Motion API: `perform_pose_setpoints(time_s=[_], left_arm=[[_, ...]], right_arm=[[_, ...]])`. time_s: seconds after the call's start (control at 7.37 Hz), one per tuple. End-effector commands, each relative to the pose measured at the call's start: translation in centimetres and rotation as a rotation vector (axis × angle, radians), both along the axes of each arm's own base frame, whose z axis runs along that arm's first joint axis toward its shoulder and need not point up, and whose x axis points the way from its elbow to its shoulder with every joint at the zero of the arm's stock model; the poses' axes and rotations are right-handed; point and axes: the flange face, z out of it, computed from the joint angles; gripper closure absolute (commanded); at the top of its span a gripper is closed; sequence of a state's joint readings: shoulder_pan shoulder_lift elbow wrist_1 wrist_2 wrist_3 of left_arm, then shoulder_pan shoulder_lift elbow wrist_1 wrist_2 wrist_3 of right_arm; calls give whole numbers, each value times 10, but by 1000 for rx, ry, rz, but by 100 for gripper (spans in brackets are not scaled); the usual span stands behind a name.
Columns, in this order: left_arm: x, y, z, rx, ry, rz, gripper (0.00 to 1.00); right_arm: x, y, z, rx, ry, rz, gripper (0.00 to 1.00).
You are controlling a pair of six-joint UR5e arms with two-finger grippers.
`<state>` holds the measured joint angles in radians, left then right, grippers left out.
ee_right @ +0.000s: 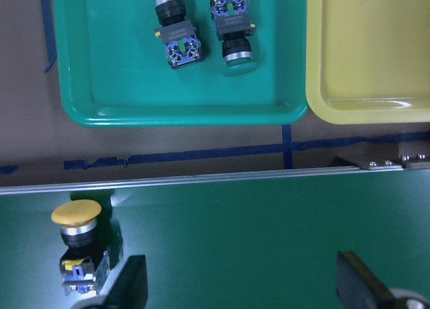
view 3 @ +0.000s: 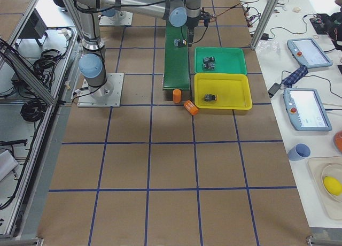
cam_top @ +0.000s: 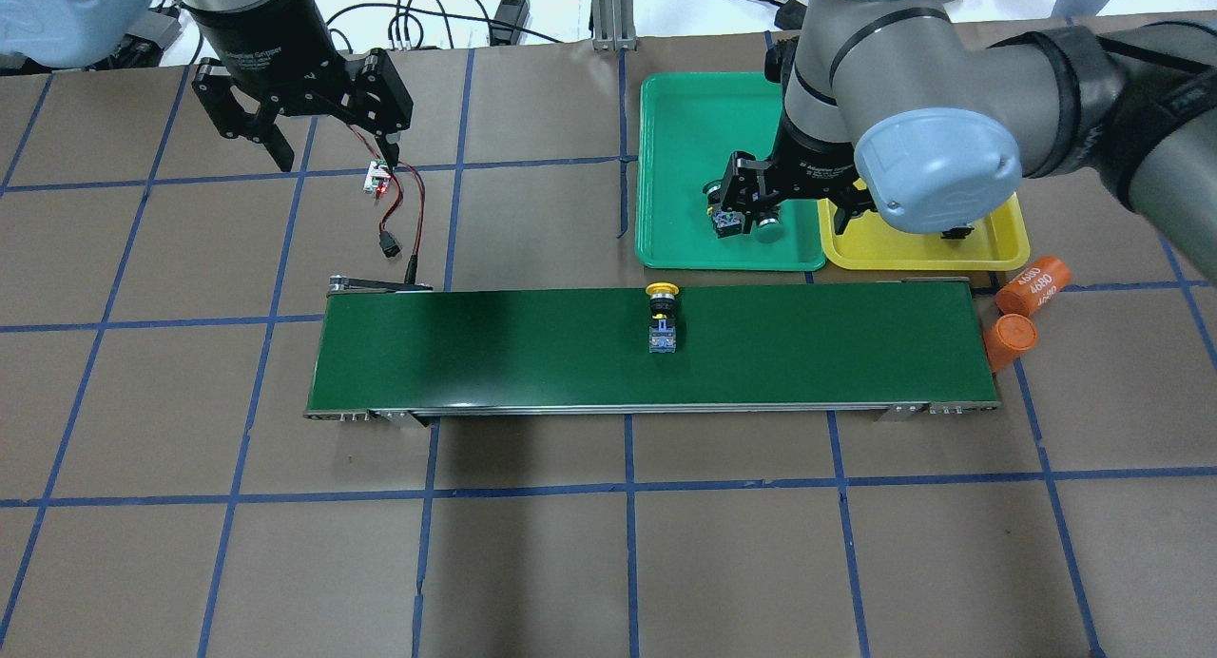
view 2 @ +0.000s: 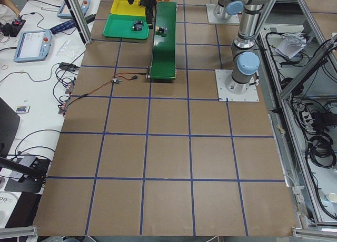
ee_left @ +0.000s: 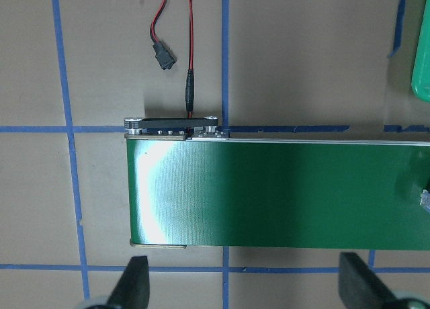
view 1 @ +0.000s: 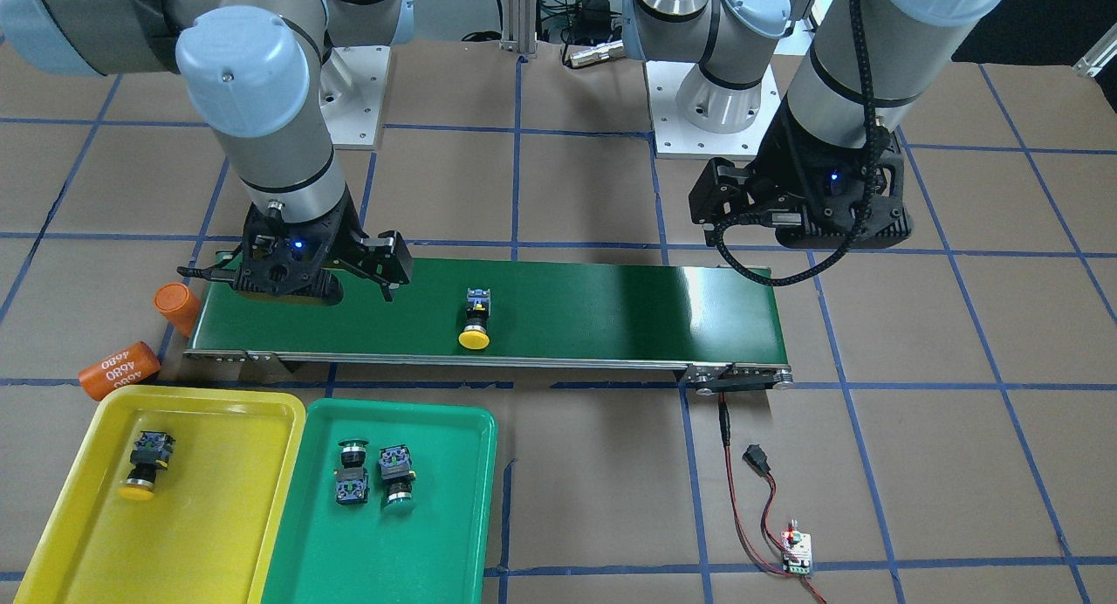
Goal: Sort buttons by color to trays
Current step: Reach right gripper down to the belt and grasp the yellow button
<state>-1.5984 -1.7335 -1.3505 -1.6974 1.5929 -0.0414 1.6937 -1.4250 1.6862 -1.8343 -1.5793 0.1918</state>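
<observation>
The left claw [cam_top: 338, 159] hangs with its fingers spread wide and nothing between them, above the left part of the conveyor belt [cam_top: 494, 349]. From this claw the one unsorted yellow button [cam_top: 661, 318] lies well off to its right, far down the belt.

That button rests on its side near the middle of the belt. Its long axis runs across the belt, with the mushroom cap pointing toward the trays and the blue contact block pointing back toward the robot.

The right claw [ee_right: 242, 279] is also agape and empty, and it hovers over the belt's right half. In its own wrist view the button sits just outside its left finger, so this arm is much the nearer one. A short shift left along the belt would likely centre the button. The fingers open along the belt, across the button's axis, which appears to suit a grip on its body.

Ahead of the right claw the green tray [ee_right: 80, 111] holds two green buttons [ee_right: 176, 33]. To the right of it, the yellow tray [view 1: 218, 499] holds a second yellow button [view 1: 147, 464].
</observation>
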Motion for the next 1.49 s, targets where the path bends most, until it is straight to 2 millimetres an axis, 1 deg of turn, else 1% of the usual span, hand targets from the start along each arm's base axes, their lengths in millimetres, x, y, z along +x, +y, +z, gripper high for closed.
perform_pose_setpoints(time_s=[0.0, 0.14, 0.27, 0.41, 0.54, 0.81, 0.95, 1.09, 1.22, 1.36], left_arm=[[0, 0, 1, -3, 1, 0, 0], [0, 0, 0, 0, 1, 0, 0], [0, 0, 0, -2, 1, 0, 0], [0, 0, 1, -3, 2, 0, 0], [0, 0, 0, 0, 2, 0, 0], [0, 0, 1, -1, 2, 0, 0], [0, 0, 0, 0, 2, 0, 0], [0, 0, 0, 0, 1, 0, 0], [0, 0, 1, -2, 1, 0, 0], [0, 0, 1, -2, 1, 0, 0]], right_arm=[[4, 29, -6, 66, -3, 10, 0], [6, 35, -21, 77, -13, 5, 0], [15, 34, -29, 63, -59, -29, 0], [30, 35, -45, 98, -81, -13, 0], [41, 31, -61, 100, -80, 2, 0], [60, 31, -89, 136, -60, 27, 0], [60, 33, -107, 172, -50, 24, 0], [60, 34, -115, 189, -57, 21, 0], [61, 33, -119, 196, -56, 22, 0], [61, 29, -131, 202, -48, 22, 0]])
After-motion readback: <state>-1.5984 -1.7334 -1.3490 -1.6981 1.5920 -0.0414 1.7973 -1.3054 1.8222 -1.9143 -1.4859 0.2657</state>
